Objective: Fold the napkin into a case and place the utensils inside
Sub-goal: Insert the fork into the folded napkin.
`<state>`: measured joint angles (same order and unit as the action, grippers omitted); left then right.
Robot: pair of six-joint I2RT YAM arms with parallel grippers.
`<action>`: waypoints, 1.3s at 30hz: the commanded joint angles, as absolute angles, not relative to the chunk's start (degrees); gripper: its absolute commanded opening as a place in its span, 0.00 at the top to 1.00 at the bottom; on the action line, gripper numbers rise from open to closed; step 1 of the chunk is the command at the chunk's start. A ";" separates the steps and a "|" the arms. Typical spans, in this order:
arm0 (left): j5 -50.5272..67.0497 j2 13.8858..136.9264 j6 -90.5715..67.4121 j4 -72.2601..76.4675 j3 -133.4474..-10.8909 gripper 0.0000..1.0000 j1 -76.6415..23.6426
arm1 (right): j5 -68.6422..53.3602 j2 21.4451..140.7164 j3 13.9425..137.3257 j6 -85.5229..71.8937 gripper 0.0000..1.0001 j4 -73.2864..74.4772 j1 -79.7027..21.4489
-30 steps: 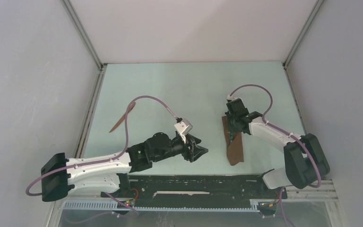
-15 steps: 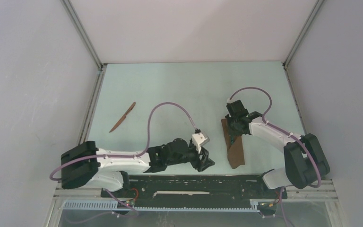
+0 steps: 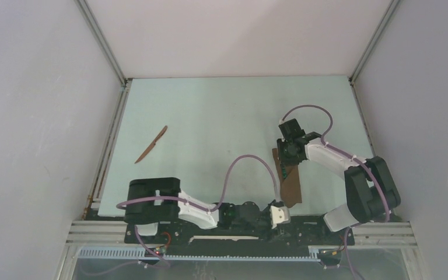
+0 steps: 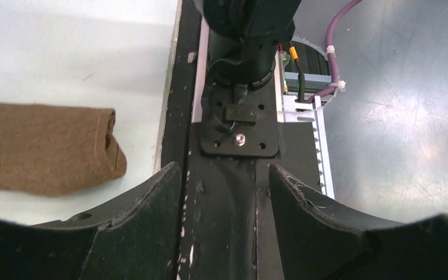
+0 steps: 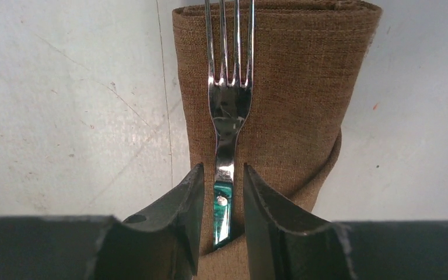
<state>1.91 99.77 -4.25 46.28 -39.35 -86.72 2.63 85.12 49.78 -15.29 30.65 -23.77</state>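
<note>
The napkin, folded into a narrow brown case (image 5: 303,87), lies at the table's right (image 3: 290,182). The fork (image 5: 228,111) rests lengthwise on it, tines toward the far end and green-inlaid handle end slipped under a cloth fold. My right gripper (image 5: 223,175) straddles the handle, open, with a thin gap on each side; it sits over the case's far end (image 3: 289,153). The reddish-brown knife (image 3: 151,144) lies alone at the far left. My left gripper (image 4: 224,175) is open and holds nothing, low over the black rail (image 4: 227,210), with the case's near end (image 4: 46,149) just beyond it.
The right arm's base (image 4: 248,35) stands to the right of the left gripper. The left arm (image 3: 198,211) lies folded along the near edge. Grey walls (image 3: 46,116) enclose the table on three sides, with a purple cable (image 3: 251,163) looping above the surface.
The right jaws have parted off the fork handle. The left arm has swung back and rightward from mid-table down to the near rail, its gripper still open.
</note>
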 commanded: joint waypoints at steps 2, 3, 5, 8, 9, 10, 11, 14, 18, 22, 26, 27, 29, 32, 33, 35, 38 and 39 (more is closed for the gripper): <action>1.73 104.81 -0.78 53.86 -44.39 0.36 -87.47 | 4.48 89.09 52.63 -15.25 0.64 30.84 -24.64; 1.50 105.72 -0.79 55.16 -44.53 0.37 -87.40 | 5.49 89.64 53.03 -15.46 0.65 31.25 -24.77; 0.99 107.34 -0.63 56.52 -44.83 0.40 -87.21 | 7.22 90.30 53.65 -15.55 0.66 31.30 -25.02; 1.16 109.16 -0.81 57.92 -45.34 0.46 -86.61 | 7.52 91.67 54.67 -15.85 0.69 31.32 -24.96; 1.22 109.79 -1.06 58.94 -45.23 0.47 -86.32 | 7.31 92.40 55.25 -15.97 0.71 31.67 -25.04; 1.16 110.51 -1.51 59.96 -45.12 0.49 -85.87 | 7.22 92.99 55.73 -15.98 0.74 31.92 -25.23; 1.15 111.22 -1.90 60.99 -44.93 0.51 -85.18 | 7.40 93.32 55.93 -16.07 0.76 32.07 -25.41; 0.28 112.95 -3.03 63.38 -44.46 0.54 -83.48 | 8.10 93.74 56.05 -16.30 0.84 32.53 -26.01; 0.18 115.89 -6.73 68.48 -43.89 0.55 -80.98 | 8.29 93.32 56.07 -16.48 0.90 33.11 -26.13; 0.17 118.26 -8.91 71.37 -43.85 0.54 -79.67 | 8.21 92.99 56.05 -16.55 0.96 33.66 -26.33; 0.15 119.29 -9.59 71.78 -44.07 0.53 -79.00 | 8.48 92.63 56.03 -16.21 1.00 34.15 -26.73; 0.17 119.62 -9.77 71.75 -44.18 0.53 -78.81 | 8.37 92.59 56.04 -16.10 1.00 34.27 -26.79; 0.16 120.11 -10.16 71.84 -44.36 0.53 -78.43 | 8.26 92.34 56.05 -16.08 1.00 34.72 -26.93; 0.16 120.67 -10.68 71.89 -44.43 0.54 -78.11 | 8.50 91.57 56.04 -16.22 1.00 35.72 -27.78; 0.13 120.79 -10.78 72.05 -44.39 0.54 -78.05 | 8.52 91.31 56.05 -16.26 1.00 36.12 -28.04; 0.17 121.13 -10.90 72.00 -44.48 0.54 -77.99 | 8.64 90.66 55.95 -16.41 1.00 36.77 -28.33; 0.17 121.71 -11.19 72.12 -44.60 0.55 -77.85 | 8.54 89.77 55.88 -16.50 1.00 37.64 -28.71; 0.12 121.74 -11.24 72.08 -44.48 0.55 -77.75 | 8.41 89.40 55.85 -16.63 1.00 37.91 -28.78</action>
